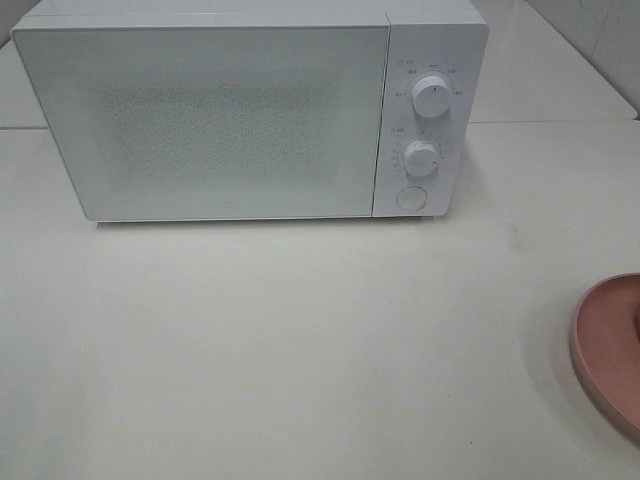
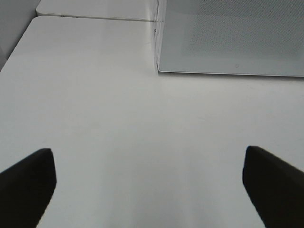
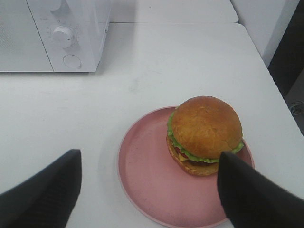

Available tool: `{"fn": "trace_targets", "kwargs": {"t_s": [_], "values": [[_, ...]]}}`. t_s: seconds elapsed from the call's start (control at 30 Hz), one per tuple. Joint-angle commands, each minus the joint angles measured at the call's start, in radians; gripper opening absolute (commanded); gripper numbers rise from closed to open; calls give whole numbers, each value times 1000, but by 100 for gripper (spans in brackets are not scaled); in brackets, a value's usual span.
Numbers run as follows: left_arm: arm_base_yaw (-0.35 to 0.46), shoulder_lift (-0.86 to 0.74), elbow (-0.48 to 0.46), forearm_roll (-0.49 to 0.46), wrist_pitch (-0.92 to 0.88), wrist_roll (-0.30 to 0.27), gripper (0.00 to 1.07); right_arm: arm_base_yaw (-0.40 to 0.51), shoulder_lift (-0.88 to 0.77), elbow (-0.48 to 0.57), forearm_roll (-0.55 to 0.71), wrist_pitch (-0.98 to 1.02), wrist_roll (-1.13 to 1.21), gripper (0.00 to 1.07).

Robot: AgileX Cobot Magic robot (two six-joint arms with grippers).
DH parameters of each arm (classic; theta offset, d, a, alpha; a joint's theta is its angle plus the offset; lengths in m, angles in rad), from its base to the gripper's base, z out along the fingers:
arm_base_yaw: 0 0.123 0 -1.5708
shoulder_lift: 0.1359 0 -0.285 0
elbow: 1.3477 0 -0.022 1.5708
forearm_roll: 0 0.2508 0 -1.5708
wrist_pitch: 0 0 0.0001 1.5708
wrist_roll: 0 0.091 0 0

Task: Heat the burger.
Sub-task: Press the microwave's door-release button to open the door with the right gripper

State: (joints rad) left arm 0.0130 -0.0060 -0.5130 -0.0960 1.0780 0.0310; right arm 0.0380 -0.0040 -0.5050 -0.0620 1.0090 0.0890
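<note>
The burger [image 3: 205, 134], with a golden-brown bun, green lettuce and yellow cheese, sits on a round pink plate [image 3: 147, 175] in the right wrist view. My right gripper [image 3: 149, 190] hangs open above the plate's near part, one dark finger [image 3: 251, 194] just in front of the burger, nothing between the fingers. In the exterior high view only the plate's edge [image 1: 600, 350] shows at the right border and the burger is out of view. The white microwave [image 1: 250, 110] stands at the back with its door shut. My left gripper [image 2: 149, 183] is open over bare table near the microwave's left front corner.
The microwave has two knobs [image 1: 432, 96] and a round button [image 1: 410, 197] on its right panel. The white table's right edge [image 3: 273, 76] runs close beside the plate. A seam between tabletops [image 2: 95, 18] lies left of the microwave.
</note>
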Motion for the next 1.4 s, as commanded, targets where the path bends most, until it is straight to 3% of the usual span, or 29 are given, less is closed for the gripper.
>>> {"fn": "trace_targets", "kwargs": {"t_s": [0.03,0.6,1.4], "values": [[-2,-22,-1,1,-11,-5,100,0,-27,1,1,-13,9,76],[-2,-22,-1,1,-11,-5,100,0,0,-18,3,-27,9,76],[-2,-22,-1,1,-11,-5,100,0,380,-38,-1,-391,9,76]]}}
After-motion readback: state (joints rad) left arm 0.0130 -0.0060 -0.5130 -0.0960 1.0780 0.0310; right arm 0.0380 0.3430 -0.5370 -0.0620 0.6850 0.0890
